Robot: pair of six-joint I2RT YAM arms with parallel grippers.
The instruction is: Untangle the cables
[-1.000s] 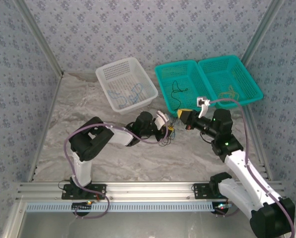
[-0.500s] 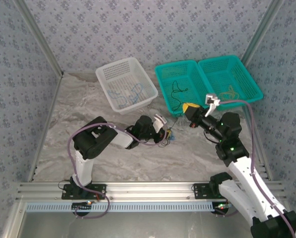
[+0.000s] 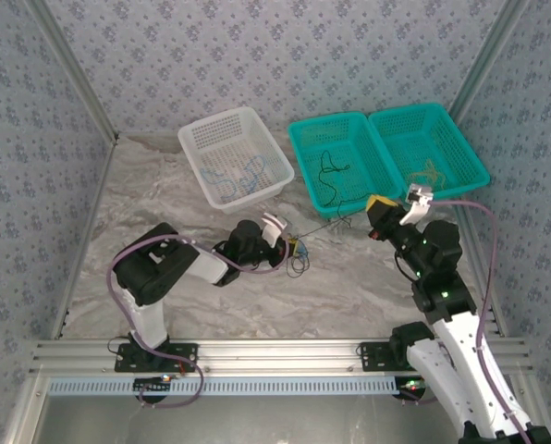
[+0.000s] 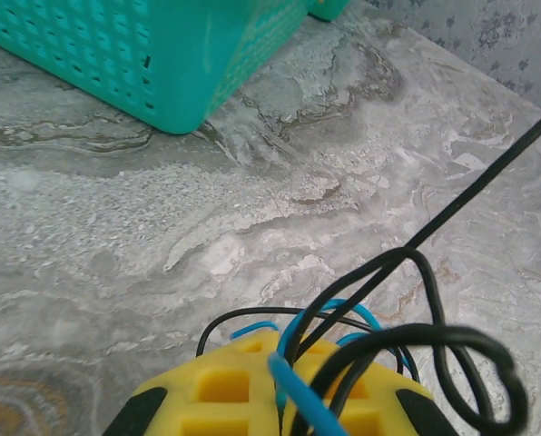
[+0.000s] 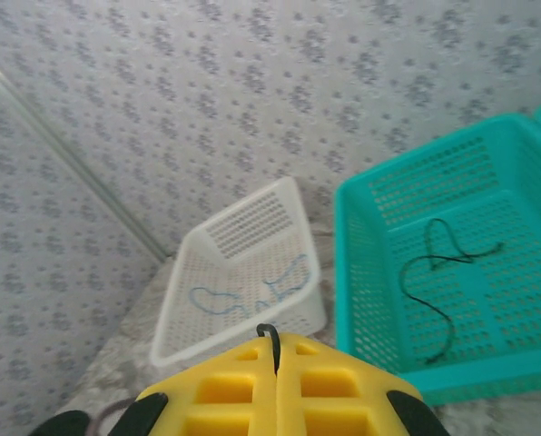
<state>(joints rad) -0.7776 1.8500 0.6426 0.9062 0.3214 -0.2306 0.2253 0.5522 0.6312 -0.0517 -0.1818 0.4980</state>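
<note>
Top external: left tool [image 3: 292, 244] low over the marble table [image 3: 165, 203], pinching tangled cables [image 3: 299, 261]; right tool [image 3: 375, 205], raised, pinches a black cable [image 3: 336, 225] stretched between them; teal baskets [image 3: 354, 148] beyond.

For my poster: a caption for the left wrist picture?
Left hand pinches tangled blue and black cables near a teal basket.

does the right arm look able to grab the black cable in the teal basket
Probably not. The teal basket lies open beside the right fingers, but they are shut on another black cable pulled taut to the tangle in the left fingers; they must let go first.
</note>
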